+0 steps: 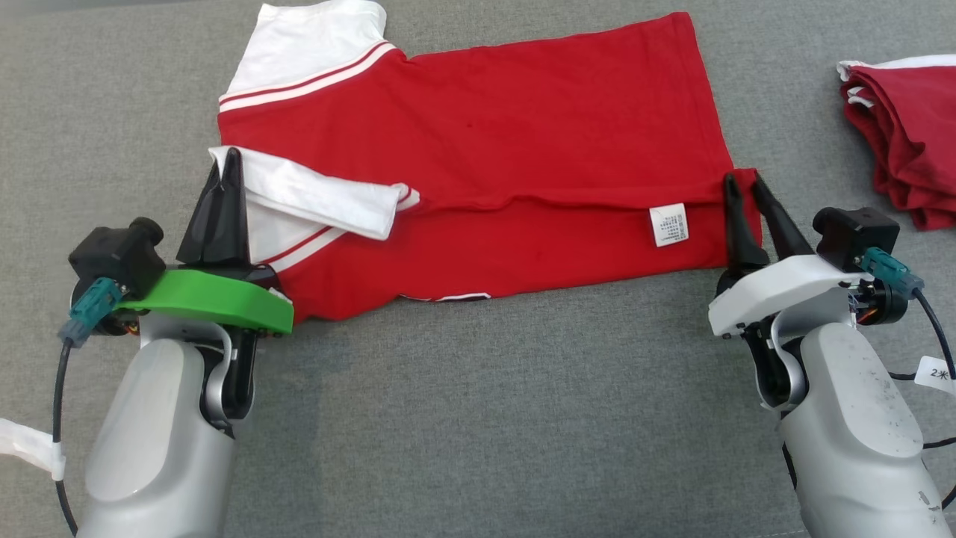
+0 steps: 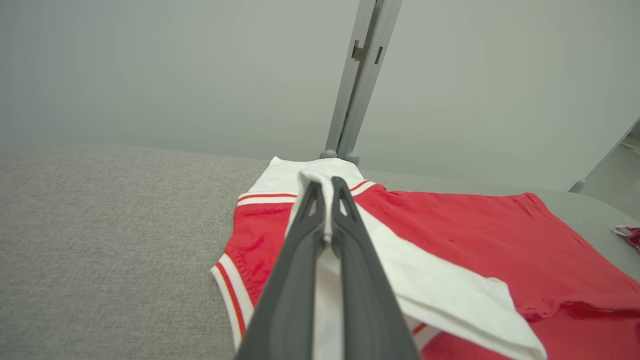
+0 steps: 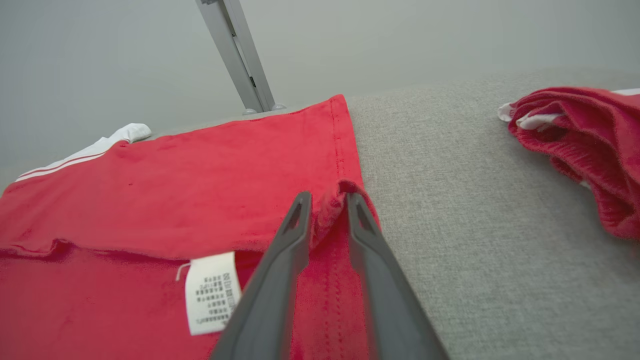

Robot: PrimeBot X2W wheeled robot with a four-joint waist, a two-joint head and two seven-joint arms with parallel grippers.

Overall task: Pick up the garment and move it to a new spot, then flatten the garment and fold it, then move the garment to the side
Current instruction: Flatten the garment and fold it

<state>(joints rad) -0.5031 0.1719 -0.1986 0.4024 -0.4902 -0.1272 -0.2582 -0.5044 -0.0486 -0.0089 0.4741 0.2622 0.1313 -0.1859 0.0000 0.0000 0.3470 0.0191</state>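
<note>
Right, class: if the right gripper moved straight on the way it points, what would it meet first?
The red garment: its bunched hem corner sits between the fingertips of the right gripper, so it would likely push into that fold at once.

Lab: grey cloth table (image 1: 478, 418), metal post (image 2: 362, 75)

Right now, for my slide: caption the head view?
Left gripper pinches white sleeve of red shirt; right gripper, jaws parted, at its hem.

crumpled red clothes (image 1: 907, 142) on grey cloth surface (image 1: 478, 418), metal post (image 2: 360, 75) behind
</note>
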